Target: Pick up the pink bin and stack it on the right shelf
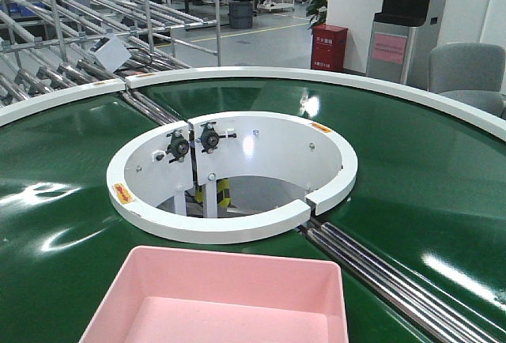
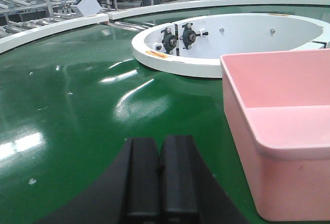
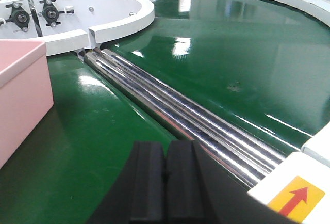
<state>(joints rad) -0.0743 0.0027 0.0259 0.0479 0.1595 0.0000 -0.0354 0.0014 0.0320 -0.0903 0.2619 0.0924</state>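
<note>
The pink bin (image 1: 221, 299) sits empty on the green conveyor belt at the bottom centre of the front view. It also shows at the right of the left wrist view (image 2: 278, 131) and at the left edge of the right wrist view (image 3: 20, 95). My left gripper (image 2: 160, 175) is shut and empty, low over the belt, left of the bin and apart from it. My right gripper (image 3: 165, 177) is shut and empty, right of the bin, beside the steel rollers. The right shelf is out of view. Neither gripper shows in the front view.
The curved green belt (image 1: 427, 185) runs around a white ring (image 1: 229, 220) with bearings inside. Steel rollers (image 3: 175, 105) cross the belt right of the bin. A white guard with a red arrow sticker (image 3: 296, 195) is near my right gripper. Roller racks (image 1: 71, 50) stand at the back left.
</note>
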